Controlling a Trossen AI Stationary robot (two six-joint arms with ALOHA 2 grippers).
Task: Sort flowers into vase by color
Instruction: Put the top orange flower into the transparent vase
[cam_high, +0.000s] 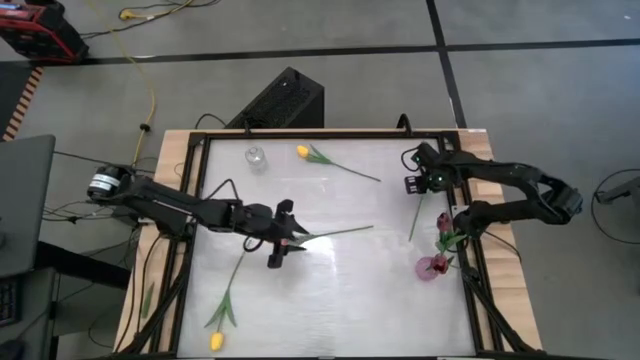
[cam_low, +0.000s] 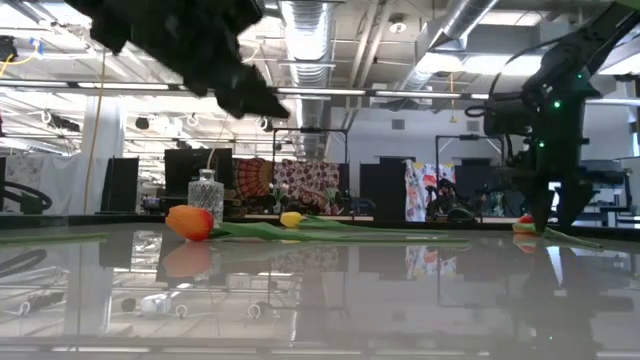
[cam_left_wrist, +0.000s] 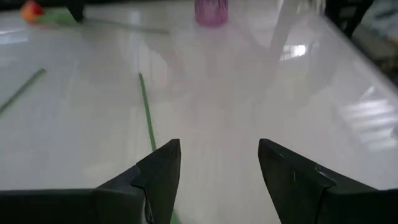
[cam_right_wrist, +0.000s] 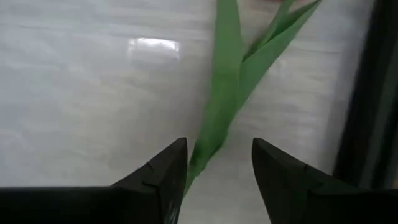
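1. Pink, the small vase (cam_high: 432, 268) stands near the table's right edge, with dark red tulips standing in it.
2. A clear glass bottle (cam_high: 256, 159) stands near the far edge, apparently holding nothing.
3. Yellow tulips lie by the far edge (cam_high: 303, 152) and the near-left corner (cam_high: 215, 341).
4. The left gripper (cam_high: 281, 240), fingers apart, hovers mid-table beside a green stem (cam_high: 335, 233).
5. The right gripper (cam_right_wrist: 215, 171), fingers apart, straddles a green leaf (cam_right_wrist: 225, 99) near the right edge.
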